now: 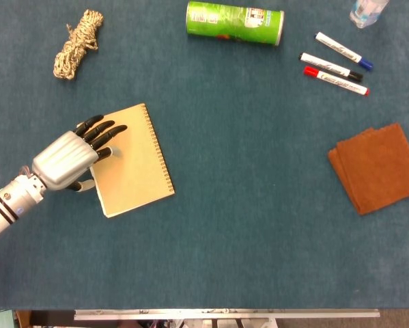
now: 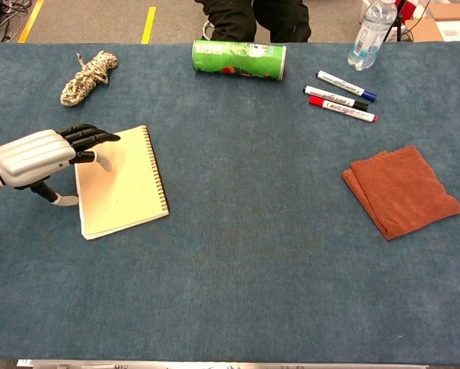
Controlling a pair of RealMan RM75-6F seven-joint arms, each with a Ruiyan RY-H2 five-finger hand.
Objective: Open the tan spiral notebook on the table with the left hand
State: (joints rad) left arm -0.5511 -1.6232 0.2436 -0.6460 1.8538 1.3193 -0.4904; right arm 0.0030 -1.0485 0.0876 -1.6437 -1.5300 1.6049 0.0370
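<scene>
fingers (image 1: 103, 134) slightly curled over notebook (image 1: 137, 164) cover | left hand (image 1: 67, 158) at free edge opposite spiral | long axis runs away from robot | notebook closed

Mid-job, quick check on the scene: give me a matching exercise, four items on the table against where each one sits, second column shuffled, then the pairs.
Items:
1. tan spiral notebook
2. rope bundle
3. green can
4. rust-brown cloth

Places:
A. right side of the table, folded, below the markers
B. far edge near the middle, lying on its side
C. far left corner area
D. left side, closed, with the left hand over its left edge

Pairs: 1-D, 2-C, 3-B, 4-A
</scene>
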